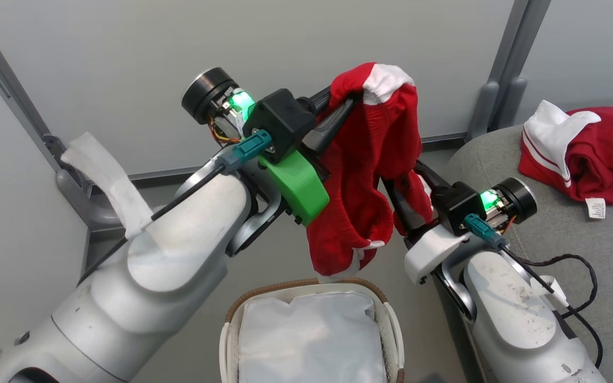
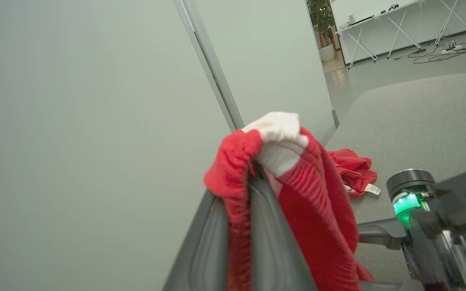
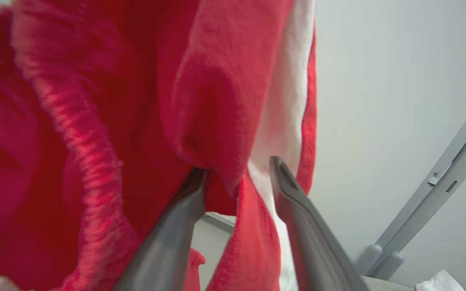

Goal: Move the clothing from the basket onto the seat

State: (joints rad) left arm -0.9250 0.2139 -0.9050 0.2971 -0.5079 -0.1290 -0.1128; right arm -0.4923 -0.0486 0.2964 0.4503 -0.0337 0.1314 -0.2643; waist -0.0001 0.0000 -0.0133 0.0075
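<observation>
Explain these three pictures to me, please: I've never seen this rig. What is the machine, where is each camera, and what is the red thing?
This is a two-armed robot. The head view looks down from its head; the other two come from cameras on its wrists, looking along each gripper's fingers. The left gripper is shut on a red garment with white panels, which hangs above the basket. The basket shows its white lining and no other red clothing in the part visible. The right gripper is pushed into the same garment's lower folds with its fingers apart; whether it really grips the fabric is unclear. On the grey seat at the right lies another red-and-white garment, with a small white label.
</observation>
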